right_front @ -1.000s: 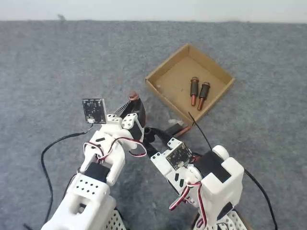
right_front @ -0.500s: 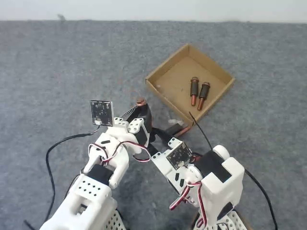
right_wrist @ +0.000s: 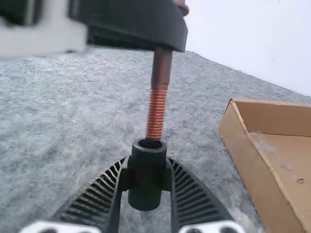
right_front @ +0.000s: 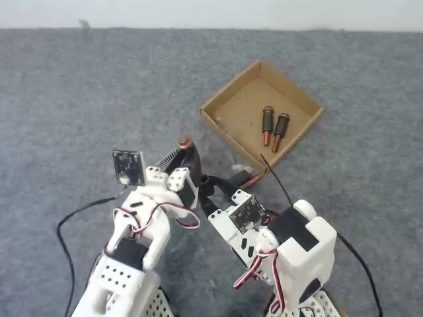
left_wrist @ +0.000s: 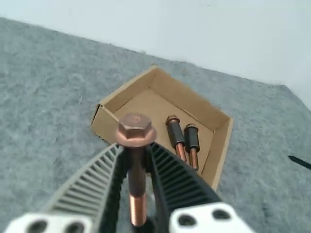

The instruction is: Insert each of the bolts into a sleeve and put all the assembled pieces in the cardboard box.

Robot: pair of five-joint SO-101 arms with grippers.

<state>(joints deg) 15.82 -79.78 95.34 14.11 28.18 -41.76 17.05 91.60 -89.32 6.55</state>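
High view: box (right_front: 239, 105) holds two pieces (right_front: 268, 124); left hand (left_wrist: 135, 148) grips bolt (left_wrist: 135, 130), right hand (right_wrist: 146, 165) sleeve (right_wrist: 146, 187).

Bare bench (right_front: 79, 86) spreads over the left and top of the high view. At centre the left tool (right_front: 187, 153), gripping a bolt (left_wrist: 135, 131), and the right tool (right_wrist: 146, 167), gripping a sleeve (right_wrist: 146, 187), crowd together just short of the cardboard box (right_front: 228, 135) and its near wall. Two assembled pieces (right_front: 268, 122) take its right side; its left floor lies bare.

2 white arms (right_front: 135, 241) (right_front: 301, 254), black ribbed fingers (left_wrist: 181, 180), red wires (right_front: 187, 222).
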